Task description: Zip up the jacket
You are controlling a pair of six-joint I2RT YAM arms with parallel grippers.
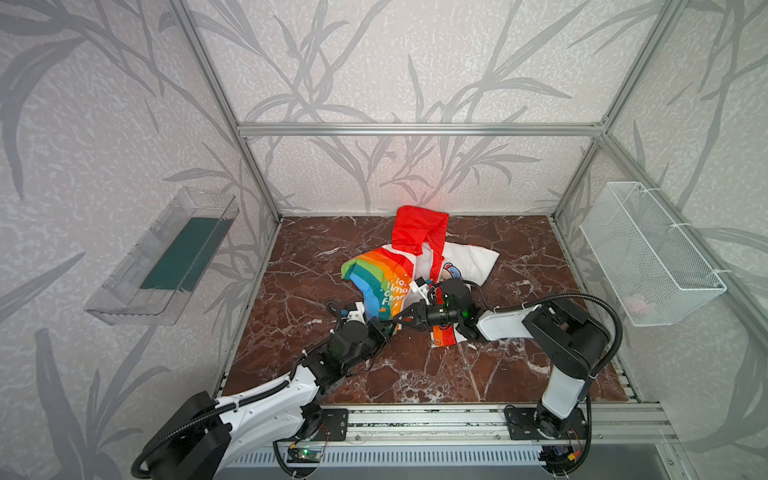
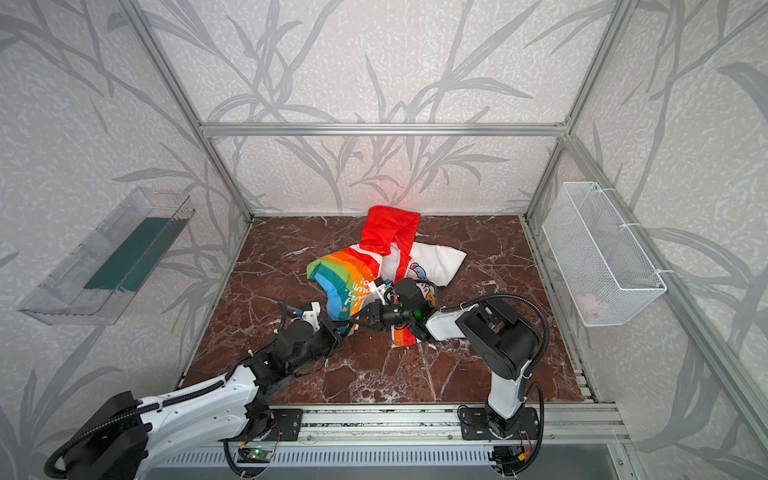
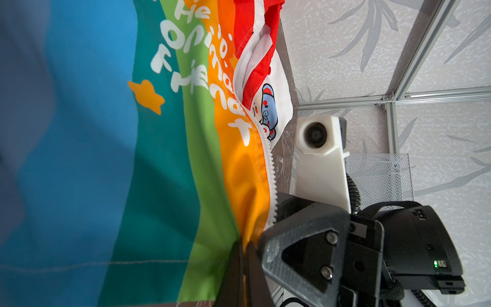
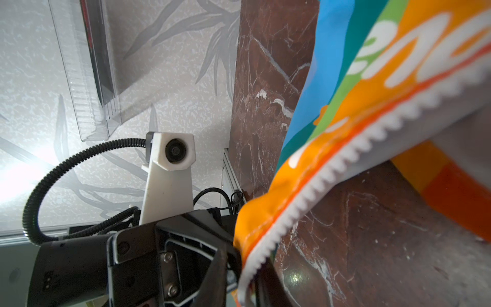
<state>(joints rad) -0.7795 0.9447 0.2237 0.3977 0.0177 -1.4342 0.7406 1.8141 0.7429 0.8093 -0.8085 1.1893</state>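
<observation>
Jacket crumpled mid-desk, zip open: rainbow panel w/ white lettering, white side w/ cartoon animal, red hood toward desk's back edge. Left pincer clamped on orange hem; right pincer narrow, nipping white zip teeth. Clear bin left of desk: green slab inside. Wire basket right of desk: pinkish blur, can't ID.

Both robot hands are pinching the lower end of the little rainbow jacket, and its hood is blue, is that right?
Not quite: the hood is red, not blue, as both top views show. The rest stands: the left hand and the right hand each pinch the lower end of the jacket.
</observation>
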